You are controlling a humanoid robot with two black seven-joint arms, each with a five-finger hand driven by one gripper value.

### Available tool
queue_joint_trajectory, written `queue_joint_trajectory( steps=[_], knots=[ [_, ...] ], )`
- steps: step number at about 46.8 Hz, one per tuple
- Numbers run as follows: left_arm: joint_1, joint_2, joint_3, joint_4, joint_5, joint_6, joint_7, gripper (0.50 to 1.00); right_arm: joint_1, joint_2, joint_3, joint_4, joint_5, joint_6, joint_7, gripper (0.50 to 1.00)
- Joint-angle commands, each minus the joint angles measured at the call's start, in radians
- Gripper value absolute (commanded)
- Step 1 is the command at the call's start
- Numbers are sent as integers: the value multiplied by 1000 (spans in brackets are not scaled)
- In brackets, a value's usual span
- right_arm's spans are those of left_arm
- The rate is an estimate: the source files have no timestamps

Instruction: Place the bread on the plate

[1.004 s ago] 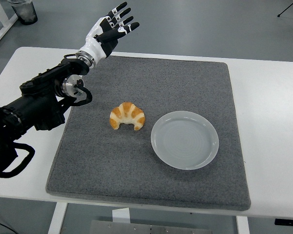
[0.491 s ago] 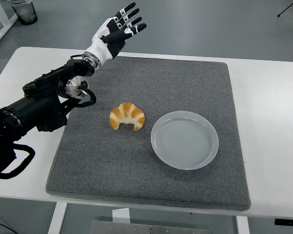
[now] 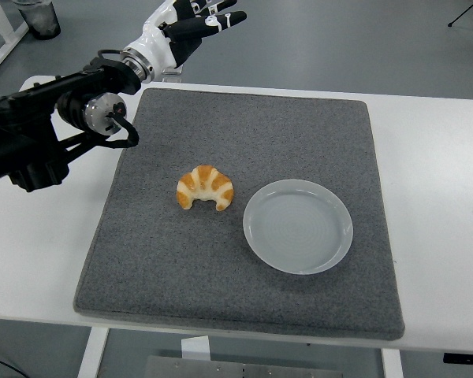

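Head view: the left hand (image 3: 191,22) was seen at the upper left of the frame, beyond the table's far edge, its fingers (image 3: 225,17) spread and nothing held. The bread (image 3: 206,187), a croissant, was found on the grey mat (image 3: 244,299) near the frame's centre, its long axis running left to right, tips turned toward the bottom. It lay well below and slightly right of the hand. The plate (image 3: 298,226) was seen just right of the bread, unoccupied. No right hand was shown, so the left was judged nearer.
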State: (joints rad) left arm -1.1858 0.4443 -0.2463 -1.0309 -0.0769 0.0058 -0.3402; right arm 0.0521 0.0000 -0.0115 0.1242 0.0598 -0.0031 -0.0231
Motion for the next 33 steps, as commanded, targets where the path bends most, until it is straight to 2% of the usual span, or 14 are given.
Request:
queue_joint_trajectory(
  steps=[1, 7, 15, 21, 26, 33],
  knots=[
    [-61, 62, 85, -75, 0, 16, 29, 990, 0, 0, -1, 0, 0, 0, 0, 952],
    [-199, 149, 280, -158, 0, 17, 66, 990, 0, 0, -1, 0, 0, 0, 0, 952],
    [-434, 237, 574, -270, 3, 11, 70, 990, 0, 0, -1, 0, 0, 0, 0, 952],
    [-624, 246, 827, -348, 5, -1, 69, 990, 0, 0, -1, 0, 0, 0, 0, 954],
    [-753, 241, 982, -415, 34, -13, 69, 990, 0, 0, 1, 0, 0, 0, 0, 952],
    [-801, 240, 1044, -459, 182, -15, 69, 990, 2, 0, -1, 0, 0, 0, 0, 954]
  ],
)
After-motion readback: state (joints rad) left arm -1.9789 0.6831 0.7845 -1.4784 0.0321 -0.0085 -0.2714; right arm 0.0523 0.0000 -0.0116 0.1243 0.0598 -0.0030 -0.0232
